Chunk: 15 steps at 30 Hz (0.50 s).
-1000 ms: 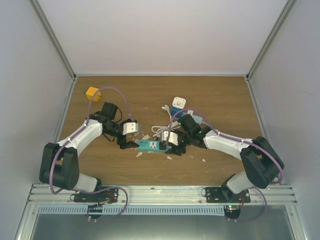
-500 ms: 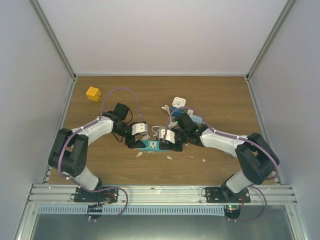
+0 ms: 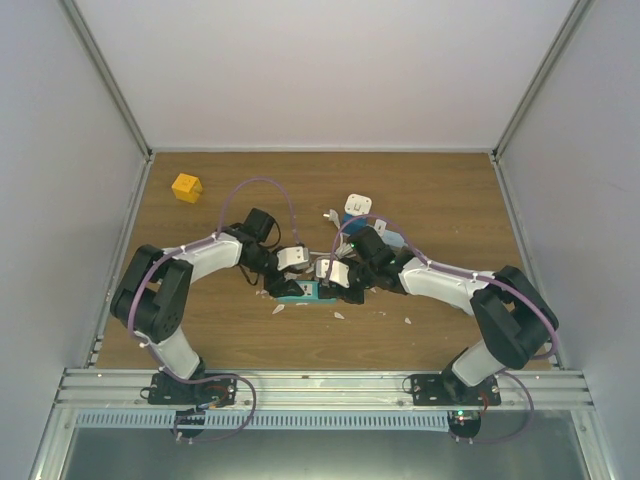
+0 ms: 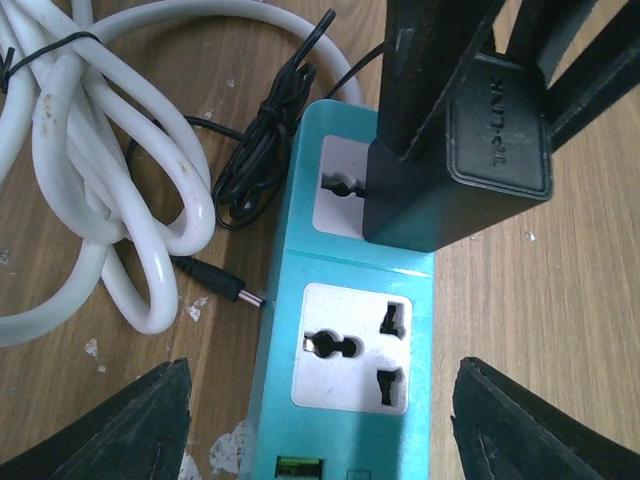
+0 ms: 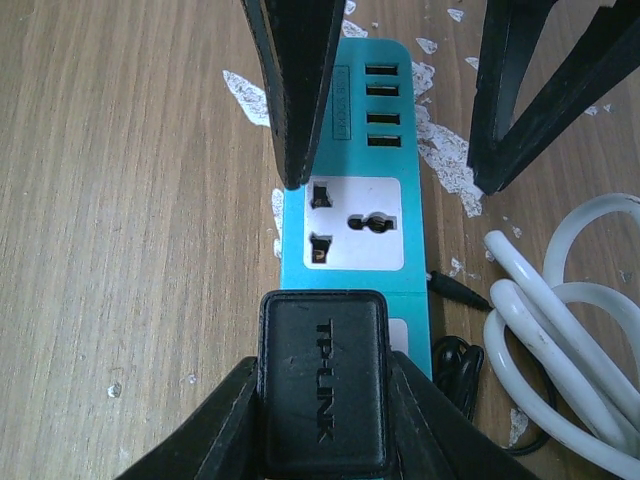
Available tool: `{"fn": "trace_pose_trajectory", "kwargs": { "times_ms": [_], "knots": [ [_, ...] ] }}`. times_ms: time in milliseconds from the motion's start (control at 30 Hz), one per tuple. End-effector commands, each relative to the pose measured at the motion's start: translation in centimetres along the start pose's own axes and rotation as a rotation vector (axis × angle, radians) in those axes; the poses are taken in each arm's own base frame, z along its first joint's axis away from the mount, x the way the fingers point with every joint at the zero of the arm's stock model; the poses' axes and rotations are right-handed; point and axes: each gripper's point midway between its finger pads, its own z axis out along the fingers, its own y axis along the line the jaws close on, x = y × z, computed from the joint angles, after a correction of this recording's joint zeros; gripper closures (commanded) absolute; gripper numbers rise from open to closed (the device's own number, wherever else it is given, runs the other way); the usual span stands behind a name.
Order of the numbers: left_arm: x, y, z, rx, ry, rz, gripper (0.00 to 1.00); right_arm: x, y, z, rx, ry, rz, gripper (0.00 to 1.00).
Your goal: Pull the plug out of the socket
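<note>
Your right gripper [image 5: 322, 400] clamps the black plug [image 4: 455, 150], seated in the teal socket strip [image 4: 355, 275] midway between the table's side edges. Your left gripper [image 4: 345, 430] straddles the strip, jaws wide, probably to brace it for the pull.

White-and-black arms [image 3: 205, 260]; purple cables [image 3: 262, 181]

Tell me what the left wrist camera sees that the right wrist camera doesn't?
Only the left wrist view shows the black tie around the white cord. Only the right wrist view shows the whole row of USB ports. Both show the teal strip, the black plug seated in it with the right end effector closed on its sides, the empty socket, the cord, and the left end effector open astride the strip.
</note>
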Motion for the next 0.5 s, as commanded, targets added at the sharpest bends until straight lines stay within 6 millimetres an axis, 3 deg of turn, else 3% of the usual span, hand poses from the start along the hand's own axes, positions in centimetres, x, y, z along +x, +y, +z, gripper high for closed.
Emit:
{"fn": "trace_pose_trajectory", "kwargs": {
  "times_ms": [0,233,467],
  "knots": [
    [-0.8,0.9,0.5,-0.012,-0.013,0.008,0.28,-0.6,-0.4,0.4,0.003,-0.007,-0.017,0.76],
    [0.5,-0.9,0.6,0.040,0.009,0.071,0.24,-0.4,-0.1,0.3,-0.007,0.000,-0.017,0.81],
    [1.1,-1.0,0.2,-0.036,0.007,0.172,0.24,-0.2,0.1,0.3,-0.013,0.002,-0.010,0.84]
  ]
}}
